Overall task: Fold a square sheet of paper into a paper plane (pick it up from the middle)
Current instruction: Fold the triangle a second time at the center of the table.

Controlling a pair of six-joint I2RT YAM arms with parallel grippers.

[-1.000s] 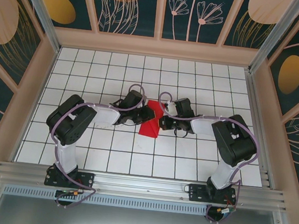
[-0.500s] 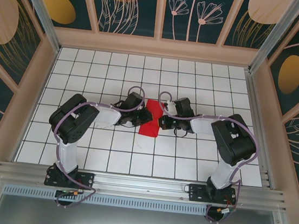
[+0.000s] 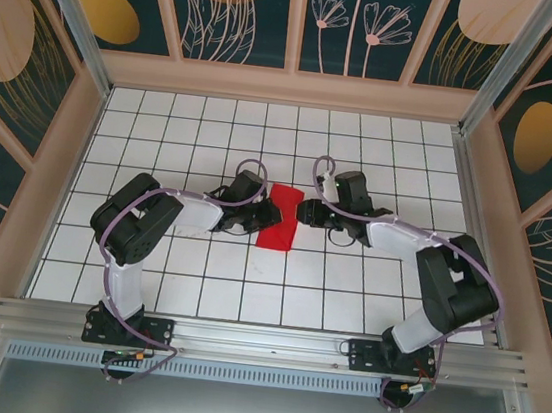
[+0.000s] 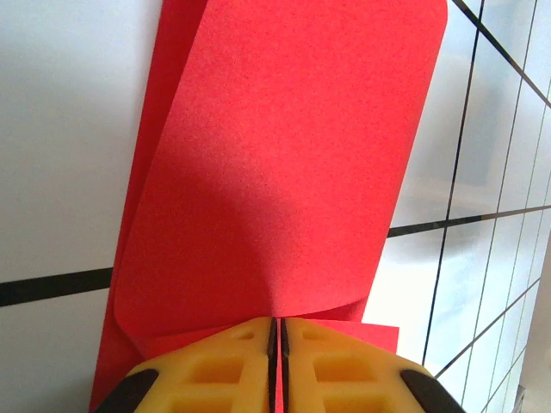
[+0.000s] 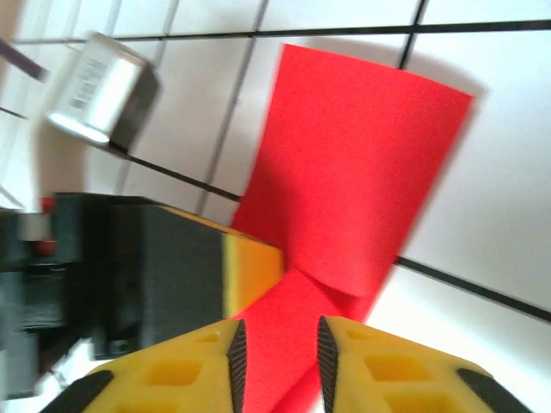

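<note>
The square sheet of paper [image 3: 278, 227] is found near the middle of the worktop [image 3: 346, 296], between the two grippers. It is seen as a narrow red shape, with one flap curled up and over a flat layer that lies on the tiles. From this a fold is judged to be half made and not yet creased.

In the left wrist view the curled flap is seen to rise just ahead of the jaws and arch away from them, and the flat layer shows beneath it along the sides. The sheet is pressed down by the left gripper [image 4: 277, 344], whose jaws are nearly shut with barely a line between them. This pressure is judged to serve as an anchor, so that the layers cannot slide.

The sheet is faced from the opposite side by the right gripper [image 5: 277, 353]. Its jaws are set a little apart, and red paper is seen in the gap and beyond it. Whether the sheet is touched by these jaws cannot be told.
</note>
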